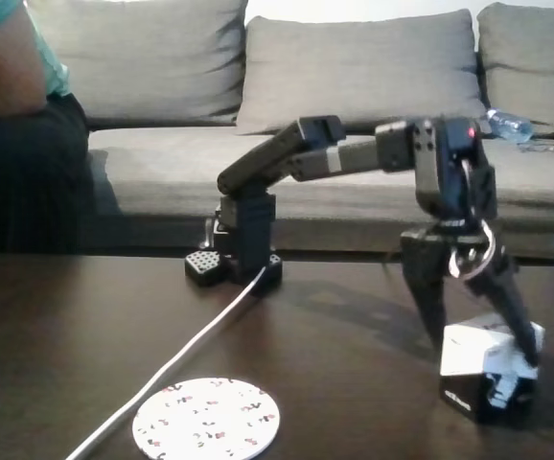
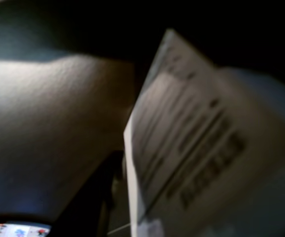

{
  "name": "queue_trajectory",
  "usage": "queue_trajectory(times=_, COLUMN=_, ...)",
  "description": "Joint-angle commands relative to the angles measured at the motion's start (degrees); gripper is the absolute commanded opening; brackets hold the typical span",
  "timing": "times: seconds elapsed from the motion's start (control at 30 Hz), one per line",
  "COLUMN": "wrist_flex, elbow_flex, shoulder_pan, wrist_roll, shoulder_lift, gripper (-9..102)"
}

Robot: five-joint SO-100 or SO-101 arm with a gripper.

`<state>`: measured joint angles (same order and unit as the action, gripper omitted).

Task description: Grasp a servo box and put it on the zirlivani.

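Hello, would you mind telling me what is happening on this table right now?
A small black robot arm reaches down over the servo box on the dark table, at the right in the fixed view. Its gripper straddles the box, one finger on each side; whether it is clamped cannot be told. The box looks tilted, though any lift is unclear. The zirlivani lies bare to the left, near a white cable. A person sits on the sofa behind.
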<state>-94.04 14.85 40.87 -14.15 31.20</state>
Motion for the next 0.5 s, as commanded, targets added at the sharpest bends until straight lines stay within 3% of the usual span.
queue_trajectory(times=0.0, wrist_flex=0.3, elbow_flex=-2.5, shoulder_pan=0.2, wrist_roll=0.5, shoulder_lift=1.2, gripper=37)
queue_trajectory(times=0.1, wrist_flex=0.3, elbow_flex=-2.5, shoulder_pan=0.3, wrist_roll=0.4, shoulder_lift=2.7, gripper=35)
queue_trajectory(times=0.3, wrist_flex=0.4, elbow_flex=-3.3, shoulder_pan=0.3, wrist_roll=1.4, shoulder_lift=3.8, gripper=19)
queue_trajectory(times=0.47, wrist_flex=-2.2, elbow_flex=-7.6, shoulder_pan=0.4, wrist_roll=1.7, shoulder_lift=3.8, gripper=17)
